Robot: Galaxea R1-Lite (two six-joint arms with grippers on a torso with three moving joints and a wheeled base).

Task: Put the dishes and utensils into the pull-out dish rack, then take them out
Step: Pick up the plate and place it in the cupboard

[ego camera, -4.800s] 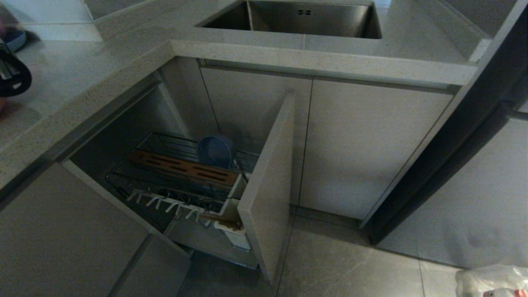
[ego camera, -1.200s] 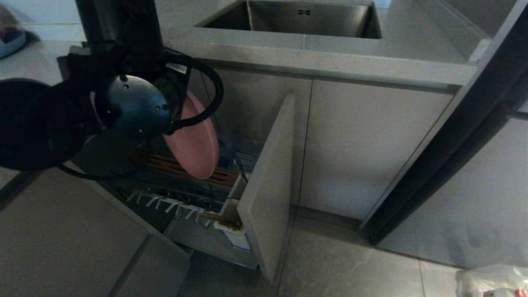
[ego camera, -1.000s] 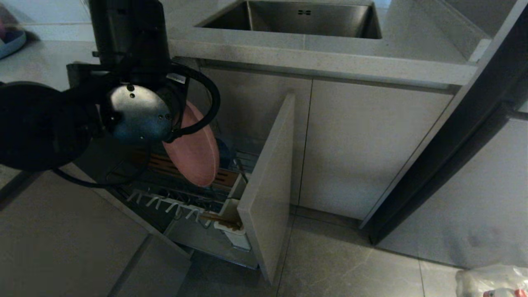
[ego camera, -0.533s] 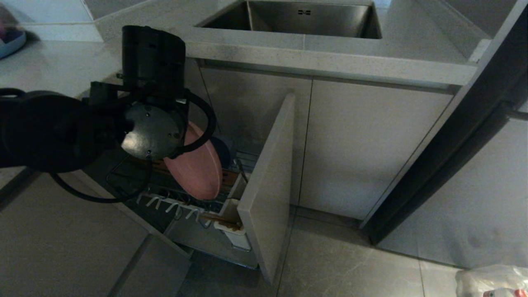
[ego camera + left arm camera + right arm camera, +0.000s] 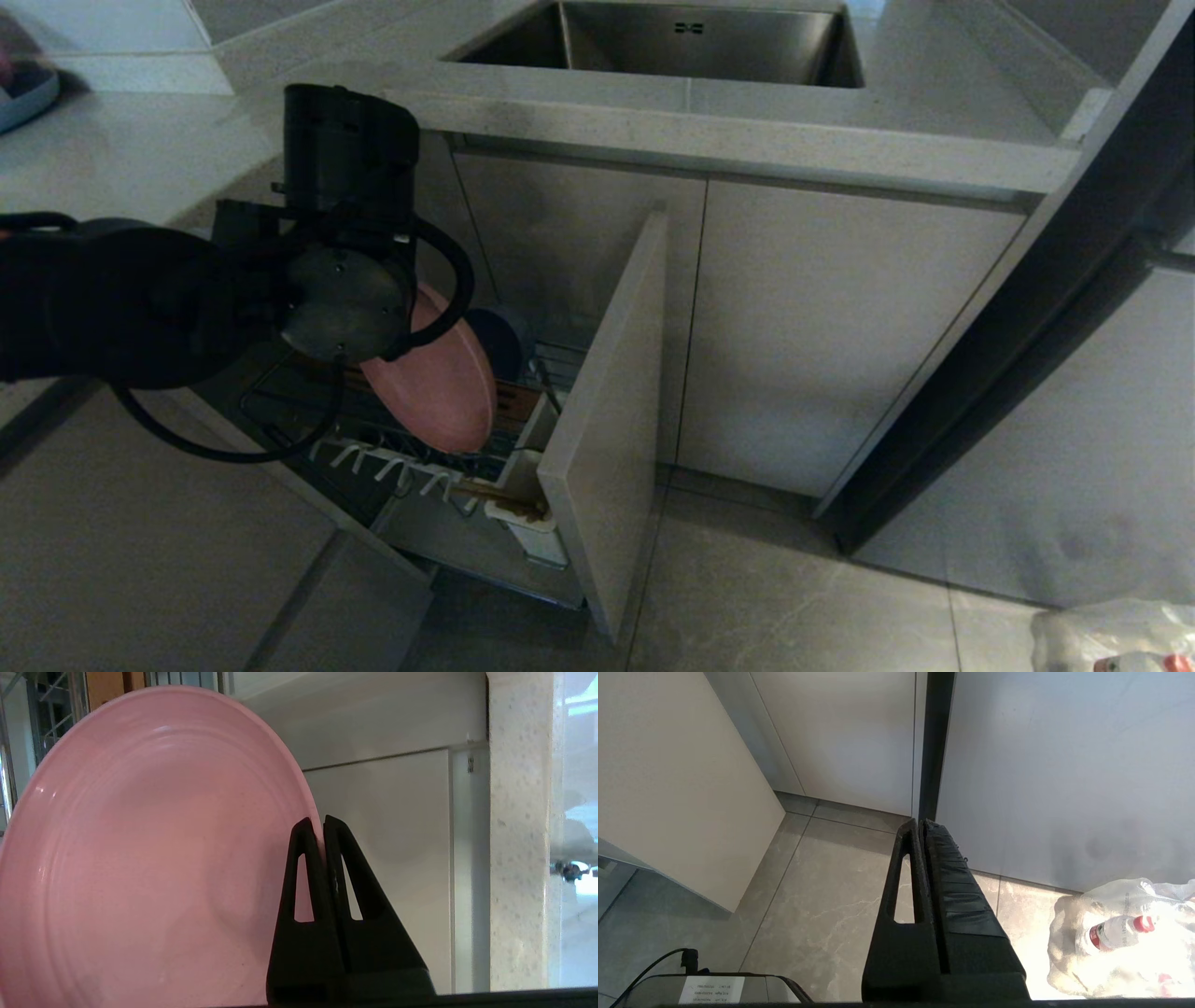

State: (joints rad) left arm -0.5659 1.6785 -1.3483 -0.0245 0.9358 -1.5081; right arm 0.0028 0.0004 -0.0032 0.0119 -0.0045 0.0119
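The robot's left gripper point(image 5: 322, 823), its two black fingers pinching the rim of a large flat salmon-pink round plate point(image 5: 439, 387), is holding that plate on edge above the pull-out dish rack point(image 5: 308, 411), a dark wire basket with a beige door front drawn out of a lower cabinet. In the head view the plate is hanging at about the centre of the basket, its lower edge over the slotted brown wooden strip point(image 5: 518, 397); whether it is already touching the strip cannot be told. A wide matte blue-grey bowl point(image 5: 495, 338) is standing just behind the plate, at about one o'clock from it. At about five o'clock from the plate, a pair of long tan wooden chopsticks point(image 5: 495, 497) is sitting in the white rectangular utensil cup point(image 5: 532, 532), beside a row of white pegs point(image 5: 383, 462). To do this step well, the plate probably wants to be kept upright and lined up with one slot, lowered slowly until the rim is seated, and released only once it is standing by itself, without knocking the bowl. The right gripper point(image 5: 922, 823), fingers pressed together and empty, is parked over the grey floor tiles beside a clear plastic bag of bottles point(image 5: 1115, 938).
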